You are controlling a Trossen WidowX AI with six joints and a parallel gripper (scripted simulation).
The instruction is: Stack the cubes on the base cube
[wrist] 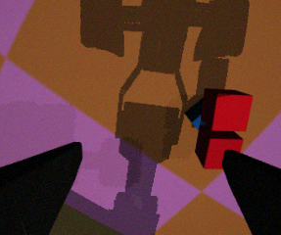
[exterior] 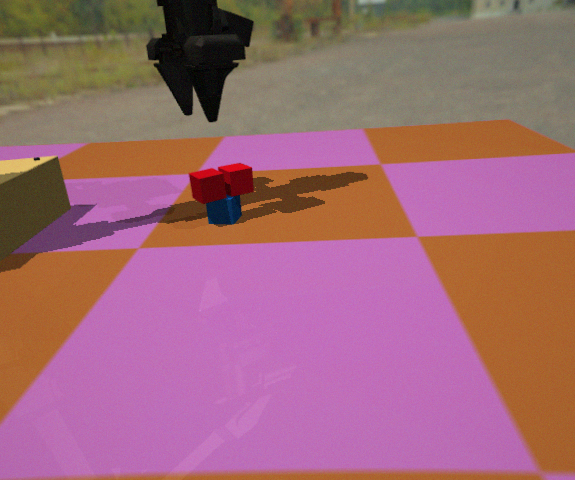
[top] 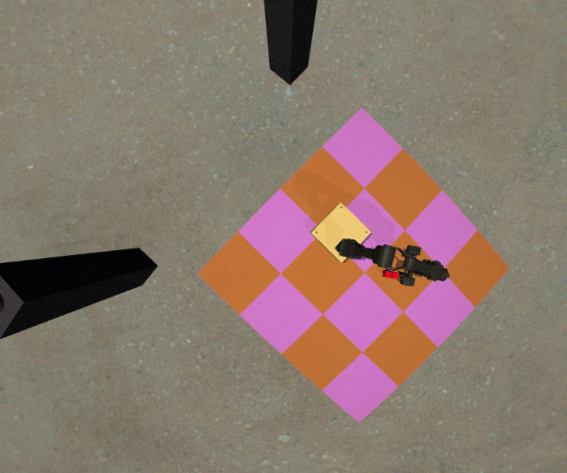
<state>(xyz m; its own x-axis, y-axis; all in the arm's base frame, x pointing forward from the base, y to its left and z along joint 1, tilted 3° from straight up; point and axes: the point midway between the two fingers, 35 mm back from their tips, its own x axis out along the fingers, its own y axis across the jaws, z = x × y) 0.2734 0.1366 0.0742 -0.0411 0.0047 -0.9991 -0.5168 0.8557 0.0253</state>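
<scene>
The blue base cube (exterior: 220, 210) (wrist: 197, 122) stands on an orange mat square. Two red cubes rest on its top. One red cube (exterior: 207, 186) (wrist: 214, 153) is on the side toward the arm's base; the other red cube (exterior: 238, 179) (wrist: 233, 113) is on the far side. Both look level and overhang the blue cube. They sit close together; the exact gap cannot be told. From above, red tops (top: 390, 274) show beside the arm and the blue cube is hidden. My gripper (exterior: 200, 117) (wrist: 153, 154) is open and empty, well above the cubes and touching nothing.
A tan mounting block (top: 334, 226) (exterior: 23, 211) under the arm's base stands left of the cubes in the exterior view. The checkered mat (top: 362, 381) (exterior: 287, 320) lies under everything. Two black posts (top: 289, 40) (top: 69, 285) show beyond the mat in the top view.
</scene>
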